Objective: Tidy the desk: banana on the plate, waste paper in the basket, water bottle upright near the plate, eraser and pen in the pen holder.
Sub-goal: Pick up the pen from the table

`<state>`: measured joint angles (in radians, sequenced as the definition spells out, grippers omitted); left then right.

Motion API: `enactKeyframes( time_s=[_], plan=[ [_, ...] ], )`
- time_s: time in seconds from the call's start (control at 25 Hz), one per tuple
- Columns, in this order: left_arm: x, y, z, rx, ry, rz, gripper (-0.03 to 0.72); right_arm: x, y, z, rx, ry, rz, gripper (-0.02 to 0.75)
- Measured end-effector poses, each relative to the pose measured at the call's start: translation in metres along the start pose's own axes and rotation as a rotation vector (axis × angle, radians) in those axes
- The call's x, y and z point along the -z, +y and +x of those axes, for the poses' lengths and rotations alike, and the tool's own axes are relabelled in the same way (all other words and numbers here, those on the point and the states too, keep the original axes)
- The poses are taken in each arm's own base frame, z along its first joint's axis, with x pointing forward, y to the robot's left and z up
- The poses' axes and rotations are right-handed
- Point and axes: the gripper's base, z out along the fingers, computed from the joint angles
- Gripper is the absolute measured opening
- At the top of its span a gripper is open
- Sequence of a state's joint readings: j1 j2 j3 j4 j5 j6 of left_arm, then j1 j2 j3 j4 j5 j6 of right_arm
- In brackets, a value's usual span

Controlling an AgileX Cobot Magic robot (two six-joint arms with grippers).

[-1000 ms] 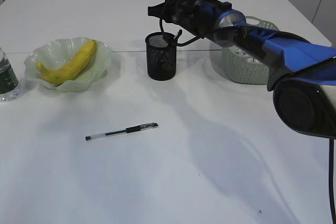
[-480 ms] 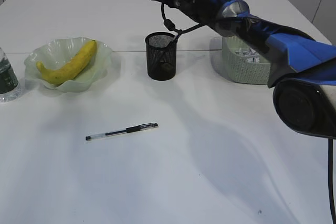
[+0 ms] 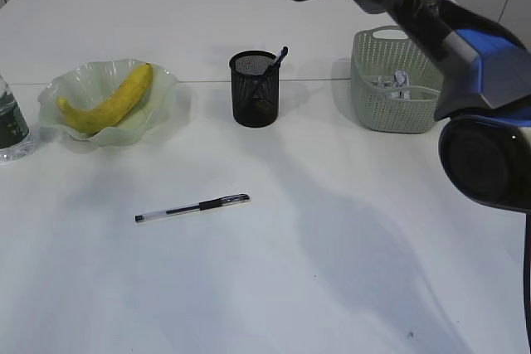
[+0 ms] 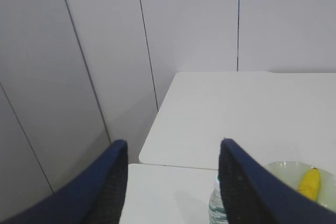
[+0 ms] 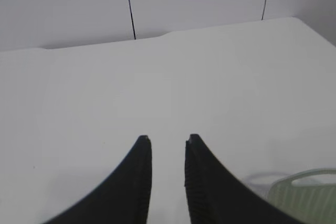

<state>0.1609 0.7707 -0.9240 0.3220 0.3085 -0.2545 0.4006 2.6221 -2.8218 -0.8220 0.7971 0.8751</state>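
Now the pen (image 3: 192, 206) is what remains: it lies flat on the desk (image 3: 274, 279), well apart from everything, with its dark grip end pointing right toward the holder (image 3: 255, 89). I judge it light, stiff and slick along the clear barrel, likely to roll or skid if nudged from one side. The rubbery dark grip section looks like the best place to pinch, with the fingers set across the barrel.

Another pen already leans inside the holder, its tip above the rim. Through the mesh a pale shape sits low inside, possibly the eraser, though I cannot tell.

Further out, the banana (image 3: 108, 101) rests in the plate (image 3: 164, 82), the bottle (image 3: 10, 122) stands upright just beside the plate at the left edge, and crumpled paper (image 3: 393, 84) sits in the basket (image 3: 392, 109).

Only the right arm (image 3: 448, 22) shows in the exterior view, raised high at the back. The right gripper (image 5: 167, 140) is empty, its jaws a narrow gap apart. The left gripper (image 4: 173, 145) hangs wide and empty above the desk's left corner.
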Motion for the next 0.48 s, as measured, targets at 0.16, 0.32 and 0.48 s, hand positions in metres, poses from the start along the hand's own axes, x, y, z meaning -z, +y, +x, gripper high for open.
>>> enactKeyframes(
  time_s=[0.16, 0.32, 0.48],
  plan=[
    [0.0, 0.0, 0.0, 0.002, -0.001, 0.001, 0.388, 0.023, -0.009, -0.034, -0.017, -0.027, 0.022, 0.169],
    [0.0, -0.001, 0.0, 0.03, -0.001, 0.01, 0.388, 0.047, -0.018, -0.064, -0.015, -0.038, 0.032, 0.169],
    [0.0, -0.002, 0.0, 0.085, 0.003, 0.027, 0.388, 0.073, -0.023, -0.091, 0.006, -0.017, -0.022, 0.148]
  ],
)
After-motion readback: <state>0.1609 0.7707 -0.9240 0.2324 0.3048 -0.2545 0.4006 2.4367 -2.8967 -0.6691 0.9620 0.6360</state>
